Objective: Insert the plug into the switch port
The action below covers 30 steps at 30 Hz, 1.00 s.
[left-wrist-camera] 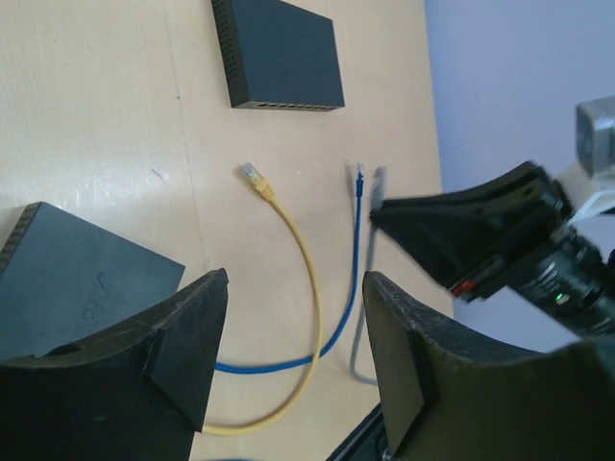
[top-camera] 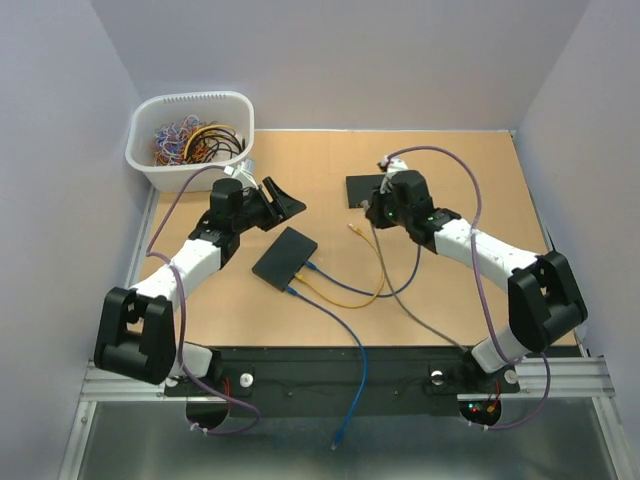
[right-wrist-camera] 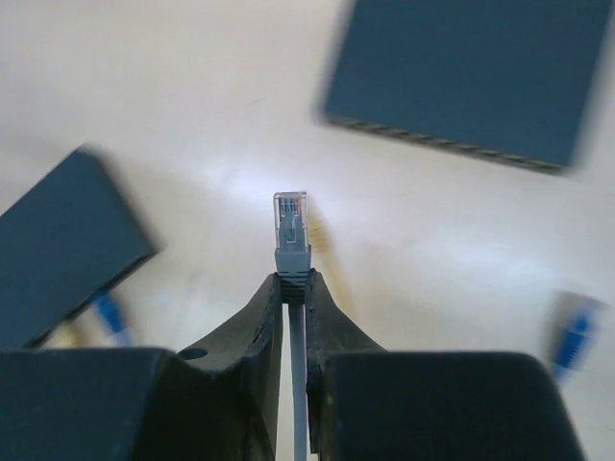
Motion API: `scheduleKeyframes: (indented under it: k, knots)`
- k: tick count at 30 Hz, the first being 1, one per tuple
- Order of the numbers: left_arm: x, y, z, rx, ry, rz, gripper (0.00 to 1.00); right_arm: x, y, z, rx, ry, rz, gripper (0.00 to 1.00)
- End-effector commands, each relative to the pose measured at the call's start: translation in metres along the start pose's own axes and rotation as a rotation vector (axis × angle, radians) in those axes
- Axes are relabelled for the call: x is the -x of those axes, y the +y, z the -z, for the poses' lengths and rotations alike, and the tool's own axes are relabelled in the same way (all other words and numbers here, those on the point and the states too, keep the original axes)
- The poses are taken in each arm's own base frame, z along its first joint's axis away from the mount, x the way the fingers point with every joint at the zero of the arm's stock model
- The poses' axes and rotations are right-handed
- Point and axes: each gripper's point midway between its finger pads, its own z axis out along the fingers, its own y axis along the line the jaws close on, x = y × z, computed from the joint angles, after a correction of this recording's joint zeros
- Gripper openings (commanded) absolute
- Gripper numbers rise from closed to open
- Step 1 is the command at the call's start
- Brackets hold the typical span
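Tan tabletop (top-camera: 450, 290), pale walls. My right gripper (right-wrist-camera: 293, 285) clamped tight on plug (right-wrist-camera: 290, 229) at its grey boot, clear tip pointing out above table between two dark switches, touching neither. Ported switch (right-wrist-camera: 461, 77) ahead-right. Left gripper (left-wrist-camera: 293, 288) spread wide, holding nothing. Faint marks on near switch (left-wrist-camera: 77, 279), unreadable.

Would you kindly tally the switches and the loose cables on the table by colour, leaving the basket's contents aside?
Black switches: 2, the near switch and the far switch
Blue cables: 2
Yellow cable: 1
Grey cable: 1, held in the right gripper
Total: 6
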Motion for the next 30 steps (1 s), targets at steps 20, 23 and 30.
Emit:
scheduleKeyframes:
  k: [20, 23, 30]
  knots:
    - [0.033, 0.010, -0.157, -0.036, 0.025, -0.110, 0.57, 0.002, -0.238, -0.055, -0.634, 0.025, -0.195, 0.00]
    - [0.032, 0.011, -0.173, -0.045, 0.036, -0.116, 0.58, -0.001, -0.244, -0.074, -0.627, 0.045, -0.192, 0.00]
    - [0.017, 0.025, -0.208, -0.053, 0.092, -0.110, 0.57, -0.004, -0.251, -0.108, -0.602, 0.069, -0.195, 0.01]
